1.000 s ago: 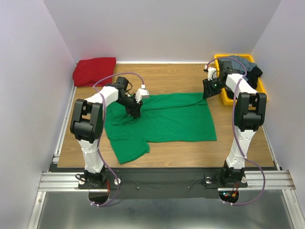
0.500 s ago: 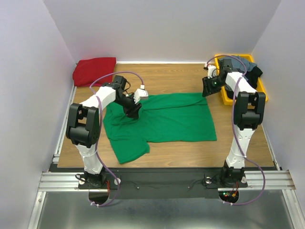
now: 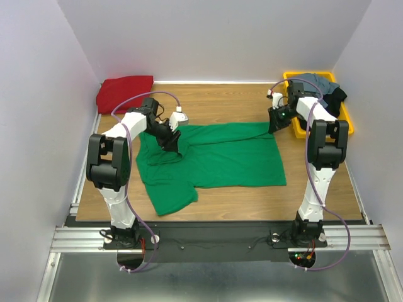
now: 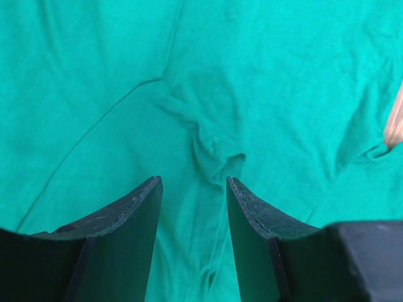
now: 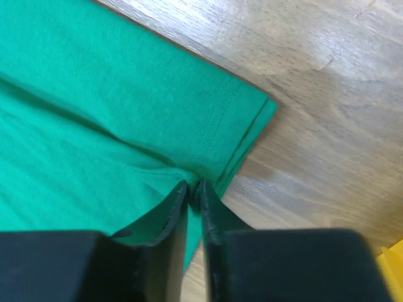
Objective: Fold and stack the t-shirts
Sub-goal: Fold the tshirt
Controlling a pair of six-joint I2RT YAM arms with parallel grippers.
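So the green t-shirt is spread out flat across the middle of the bench, with one sleeve flopped toward the near left edge. The dark red t-shirt sits folded in the far left corner. The grey and black shirts are heaped in the yellow tray at the far right corner.

The right hand has its fingers squeezed together on the green shirt's hem corner, the one closest to the tray, right on the doubled edge. The left hand is over the shoulder end with its fingers apart. There's a small pucker of cloth between them but nothing is gripped.

What I'd worry about:
- That right pinch is really close to the edge, so I reckon it could slip off, or hold only one layer, once the cloth gets lifted.
- If the right side pulls before the left closes, the whole shirt probably drags and bunches instead of folding.
- If the left only catches that little pucker, the fold likely comes out crooked, with the loose sleeve trailing.
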